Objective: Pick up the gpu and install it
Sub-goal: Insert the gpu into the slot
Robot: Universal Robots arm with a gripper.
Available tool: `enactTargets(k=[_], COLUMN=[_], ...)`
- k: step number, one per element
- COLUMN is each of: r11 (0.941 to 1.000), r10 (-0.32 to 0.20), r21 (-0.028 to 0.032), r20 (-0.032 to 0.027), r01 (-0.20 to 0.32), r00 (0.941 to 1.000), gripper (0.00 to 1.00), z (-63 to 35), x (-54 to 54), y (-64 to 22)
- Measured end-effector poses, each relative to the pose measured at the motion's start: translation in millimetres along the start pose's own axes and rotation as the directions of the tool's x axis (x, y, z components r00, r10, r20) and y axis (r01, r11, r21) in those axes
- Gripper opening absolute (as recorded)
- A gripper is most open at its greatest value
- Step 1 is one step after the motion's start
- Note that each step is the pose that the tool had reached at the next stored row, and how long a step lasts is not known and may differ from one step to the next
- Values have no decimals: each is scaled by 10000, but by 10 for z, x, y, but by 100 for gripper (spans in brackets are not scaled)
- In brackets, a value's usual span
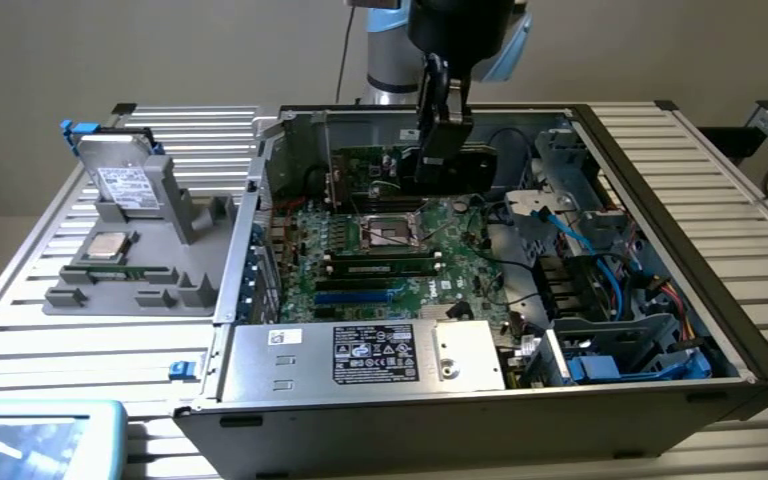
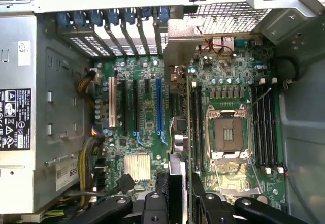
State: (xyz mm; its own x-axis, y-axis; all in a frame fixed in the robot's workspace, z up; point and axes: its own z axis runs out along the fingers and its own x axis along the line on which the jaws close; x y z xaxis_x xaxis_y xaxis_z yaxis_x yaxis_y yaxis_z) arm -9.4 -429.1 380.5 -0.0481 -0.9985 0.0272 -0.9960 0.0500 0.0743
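Over the open computer case (image 1: 744, 350) my gripper (image 1: 443, 125) hangs shut on the gpu (image 1: 435, 165), which shows as a dark card held upright above the back part of the motherboard (image 1: 418, 290). In the wrist view the gpu (image 2: 179, 132) is edge-on, with its silver end bracket (image 2: 183, 46) toward the case's rear slot covers (image 2: 122, 23). My gripper (image 2: 177, 196) clamps it from both sides. The card hovers between the blue expansion slot (image 2: 160, 104) and the processor socket (image 2: 226, 132); I cannot tell whether it touches the board.
A grey holder (image 1: 157, 290) at the exterior view's left carries a silver hard drive (image 1: 124, 180), a processor chip (image 1: 107, 245) and a memory stick (image 1: 124, 272). The power supply (image 1: 357, 355) fills the case's near end. Cables and drive bays (image 1: 611, 300) crowd the exterior view's right.
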Motion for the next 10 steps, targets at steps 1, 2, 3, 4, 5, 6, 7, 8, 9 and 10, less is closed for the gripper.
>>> enactTargets(k=[1, 2, 3, 4, 5, 6, 7, 8, 9, 10], r11=[10000, 10000, 10000, 10000, 10000, 10000, 10000, 10000, 10000, 10000], r10=[-1, -1, 1, 1, 3, 5, 6, 7, 7, 8], r21=[1, 1, 2, 2, 2, 3, 4, 3, -1, -7], r20=[0, 1, 1, -8, -23, -39, -56, -74, -88, -100], r01=[1, 1, -1, -1, -2, -5, -6, -7, -7, -8], r00=[10000, 10000, 10000, 10000, 10000, 10000, 10000, 10000, 10000, 9999], gripper=[29, 29, 29, 29, 29, 29, 29, 29, 29, 29], z=[0, 1, 4, 9, 16, 27, 41, 55, 68, 81], x=[0, 2, 2, 2, 2, 3, 4, 5, 5, 6], y=[0, 0, 5, 15, 26, 42, 61, 78, 94, 110])
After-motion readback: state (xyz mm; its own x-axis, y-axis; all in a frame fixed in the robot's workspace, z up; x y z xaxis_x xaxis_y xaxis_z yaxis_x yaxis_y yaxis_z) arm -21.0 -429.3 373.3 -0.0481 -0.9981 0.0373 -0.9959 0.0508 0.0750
